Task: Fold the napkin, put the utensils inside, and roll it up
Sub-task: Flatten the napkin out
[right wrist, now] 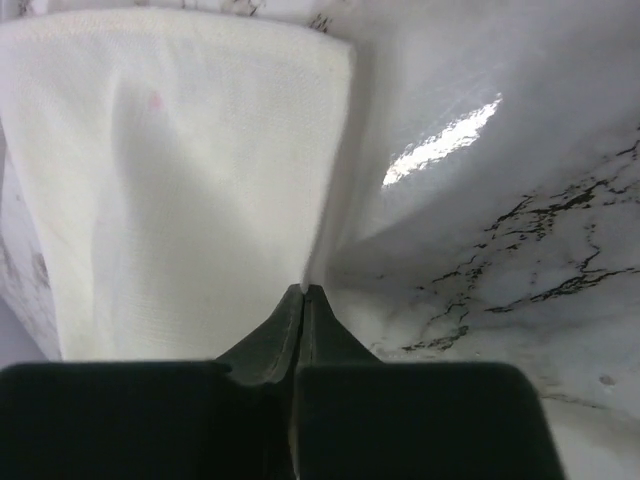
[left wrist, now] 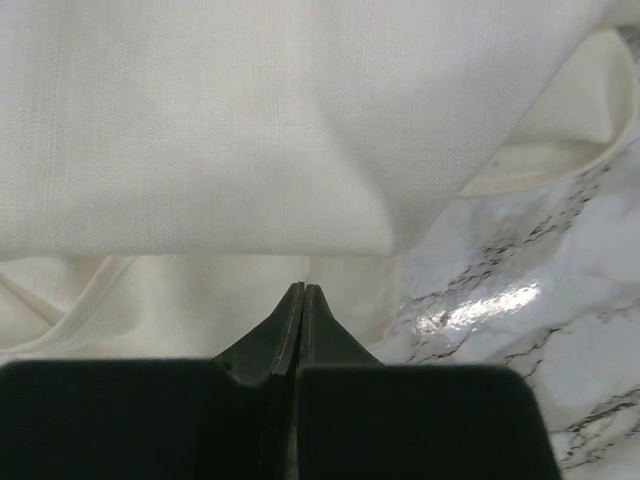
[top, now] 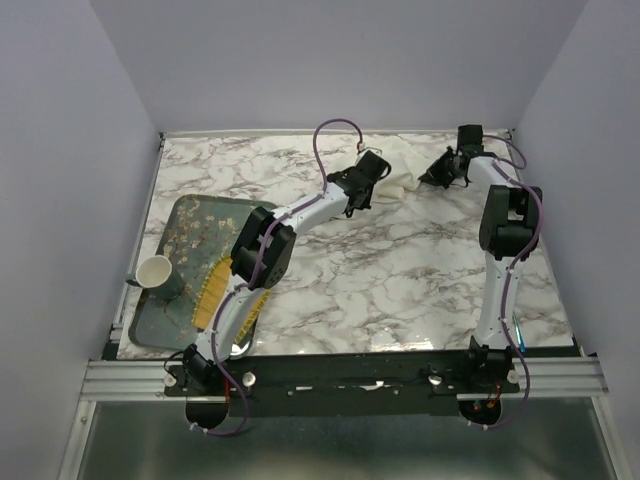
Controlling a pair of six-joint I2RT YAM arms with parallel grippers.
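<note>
The left claw (left wrist: 303, 292) is pressing its jaws together, and the napkin (left wrist: 200, 130) is running right up to their tips, so it looks to be pinching a thin edge of the cloth. Just ahead of this claw a broad cream layer is rising and folding over. More cloth is lying under it, and a loose loop is trailing off to the claw's right.

The right claw (right wrist: 303, 292) is also closing its jaws tip to tip, with a napkin edge meeting them. The sheet is standing up ahead of it and to its left, which reads as a corner being gripped and raised.

The step appears to be the first fold. To do it well, both claws should be travelling together at the same height, keeping the edge between them taut so it lands square on the far layer. They should be letting go only once the cloth is lying flat. What looks like a utensil is partly showing beside the right arm, well behind the right claw.

The marble table (top: 400, 280) is shining under both claws, with glare just to the right of each one. Well behind and to the left of the left claw, a tray (top: 165, 225) is holding a cup (top: 155, 272) and a yellow mat (top: 212, 290). Plain pale walls (top: 60, 150) are closing in the table beyond both claws.
</note>
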